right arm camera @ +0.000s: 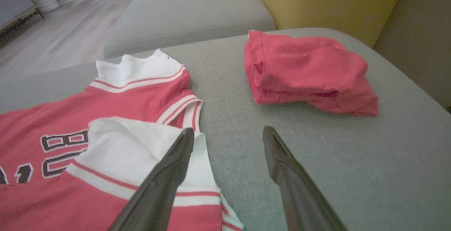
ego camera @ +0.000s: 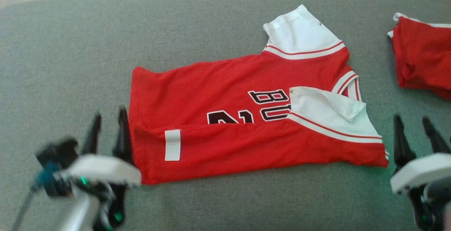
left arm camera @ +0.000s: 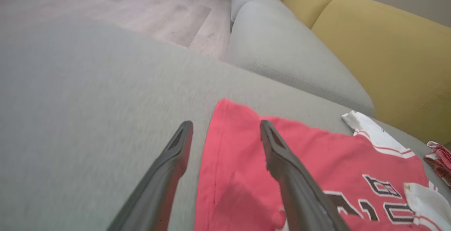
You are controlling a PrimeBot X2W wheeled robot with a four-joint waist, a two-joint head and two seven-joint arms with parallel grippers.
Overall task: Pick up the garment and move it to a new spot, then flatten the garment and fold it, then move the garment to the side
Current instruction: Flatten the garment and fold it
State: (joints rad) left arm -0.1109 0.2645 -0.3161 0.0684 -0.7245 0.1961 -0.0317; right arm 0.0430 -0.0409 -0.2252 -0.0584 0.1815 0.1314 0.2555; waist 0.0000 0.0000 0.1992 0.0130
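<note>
Judging by its drape, you were dealing with a light, thin, limp garment (ego camera: 229, 93). It would sag from any single hold, and its layers would likely slide over each other. The red jersey lay spread on the grey sofa cushion (ego camera: 70, 48), hem toward your left and white sleeves toward your right. Its near long edge was already turned up over the body, showing a white label (ego camera: 172, 145), and one sleeve (ego camera: 327, 113) lay folded across the lettering.

Your left end effector (ego camera: 110, 114) hovered with its fingers parted and empty, just off the hem end. In the left wrist view one finger was over red cloth and the other over bare cushion. Your right end effector (ego camera: 412, 118) was likewise spread and held nothing, just beside the sleeve end of the folded edge.

The sensible holds looked to be the two near corners. Pinching through both layers there should let the fold travel as one. A shallow nip on the top layer alone risked peeling it open. A second red garment (ego camera: 422, 58), already folded, sat well apart at the far right, so you needed to keep the swing short of it.
</note>
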